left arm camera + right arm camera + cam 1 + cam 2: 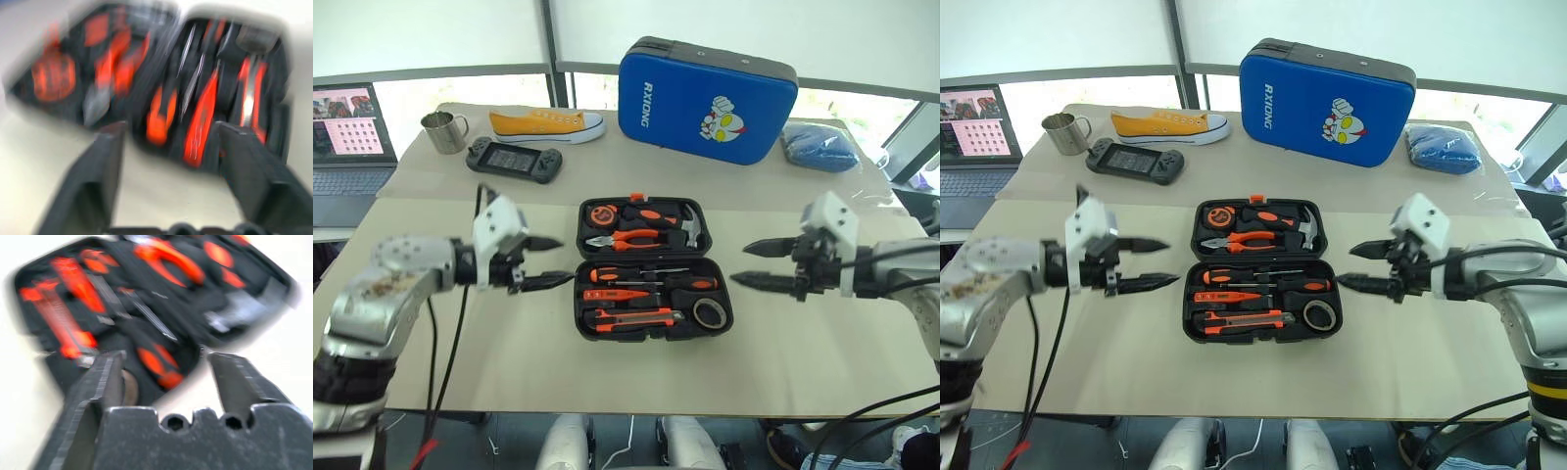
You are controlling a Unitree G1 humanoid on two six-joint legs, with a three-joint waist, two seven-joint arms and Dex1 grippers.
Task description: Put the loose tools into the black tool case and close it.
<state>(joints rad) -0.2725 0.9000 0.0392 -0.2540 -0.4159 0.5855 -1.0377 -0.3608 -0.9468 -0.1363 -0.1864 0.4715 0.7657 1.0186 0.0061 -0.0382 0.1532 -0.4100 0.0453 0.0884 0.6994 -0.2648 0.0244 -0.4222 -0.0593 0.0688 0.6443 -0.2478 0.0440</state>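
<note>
The left gripper [548, 262] hangs just off the left edge of the black tool case [646, 269], its two fingers spread apart with nothing between them, tips aimed at the case. The right gripper [752, 264] mirrors it off the case's right edge, fingers likewise parted and empty. A strip of bare table [509, 362] lies between each gripper and the case, so neither touches it.

The case lies open and flat at the middle of the table, lid half away from the robot. In the near half sit the utility knife [631, 317] along the front edge, the slim orange screwdriver [619, 294] behind it, the black-and-orange screwdrivers [636, 275] behind that, and the tape roll [710, 312] in the near right corner. The far half holds pliers [628, 239], a hammer [690, 227] and a tape measure [603, 214].

In front of the case and to both its sides the tan surface is open. Behind the case stands a blue cartoon-printed case [705, 100]; behind and left of it lie a yellow shoe [545, 123], a handheld game console [513, 159] and a metal mug [442, 131], with a laptop [350, 137] farther left. A blue cloth bundle [819, 147] sits behind and right, before bright windows.
</note>
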